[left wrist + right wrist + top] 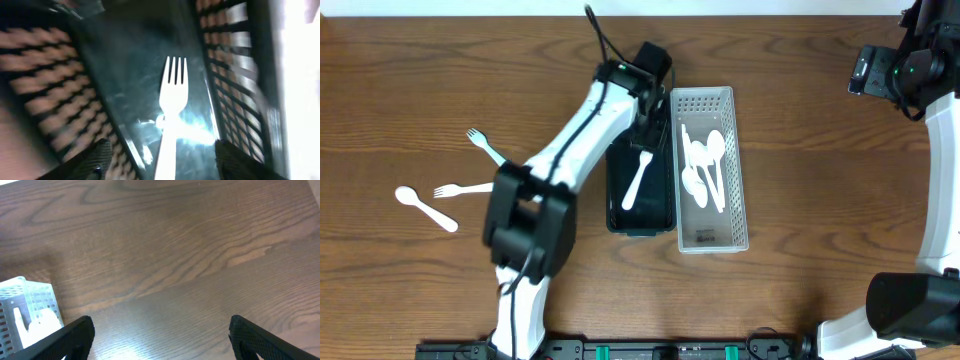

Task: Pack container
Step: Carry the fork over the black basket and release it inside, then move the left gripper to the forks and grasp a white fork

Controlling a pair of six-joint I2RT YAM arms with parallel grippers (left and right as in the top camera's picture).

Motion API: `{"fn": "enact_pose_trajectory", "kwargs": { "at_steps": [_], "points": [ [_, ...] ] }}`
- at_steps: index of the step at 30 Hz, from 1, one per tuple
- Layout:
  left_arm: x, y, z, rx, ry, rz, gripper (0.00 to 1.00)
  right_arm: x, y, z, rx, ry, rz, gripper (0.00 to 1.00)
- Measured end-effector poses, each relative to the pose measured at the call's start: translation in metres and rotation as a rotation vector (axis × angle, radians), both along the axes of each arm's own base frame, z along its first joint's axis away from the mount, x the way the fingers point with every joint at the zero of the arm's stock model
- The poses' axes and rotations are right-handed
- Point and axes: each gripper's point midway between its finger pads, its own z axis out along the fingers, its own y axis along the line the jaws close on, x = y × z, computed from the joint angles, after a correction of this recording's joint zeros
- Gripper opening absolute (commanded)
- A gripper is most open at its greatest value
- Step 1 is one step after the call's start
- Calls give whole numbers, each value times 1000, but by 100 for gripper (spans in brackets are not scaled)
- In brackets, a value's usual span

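A black container [660, 208] stands mid-table with a white fork [638, 180] lying inside it. My left gripper [648, 120] hovers over its far end. In the left wrist view the gripper [167, 162] is open, its fingers [95, 161] well apart, and the fork [172, 95] lies loose on the container floor [125, 75] between them. A white basket [740, 200] to the right holds several white spoons [705, 165]. My right gripper [868, 72] is at the far right rear, open [160, 340] over bare wood, with the basket corner [30, 310] to its left.
On the table to the left lie a white fork, a pale teal fork and a white spoon [425, 208]. The left arm stretches diagonally from the front edge to the container. The right arm's base sits at the front right.
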Motion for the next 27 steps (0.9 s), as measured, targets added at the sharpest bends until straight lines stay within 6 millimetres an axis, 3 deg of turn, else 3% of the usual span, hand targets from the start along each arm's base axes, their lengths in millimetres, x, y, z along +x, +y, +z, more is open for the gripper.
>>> {"fn": "enact_pose_trajectory", "kwargs": {
  "at_steps": [2, 5, 7, 9, 12, 16, 19, 23, 27],
  "points": [
    [3, 7, 34, -8, -81, -6, 91, 0, 0, 0, 0, 0, 0, 89],
    [5, 34, 102, -29, -233, 34, 99, 0, 0, 0, 0, 0, 0, 89],
    [3, 66, 146, -45, -328, 102, 98, 0, 0, 0, 0, 0, 0, 89],
    [3, 111, 184, -53, -414, 222, 98, 0, 0, 0, 1, 0, 0, 90],
    [0, 184, 213, -51, -482, 462, 98, 0, 0, 0, 1, 0, 1, 90],
    [-4, 263, 206, -39, -462, 788, 98, 1, 3, -1, 16, -2, 10, 90],
    [-1, 302, 186, -35, -420, 961, 98, 1, 5, 0, 23, -4, 15, 90],
    [14, 330, 146, -18, -344, 1076, 98, 1, 6, -1, 29, -3, 19, 90],
    [27, 343, 89, 9, -219, 1152, 98, -4, 7, -4, 34, 20, 24, 90]
  ]
}}
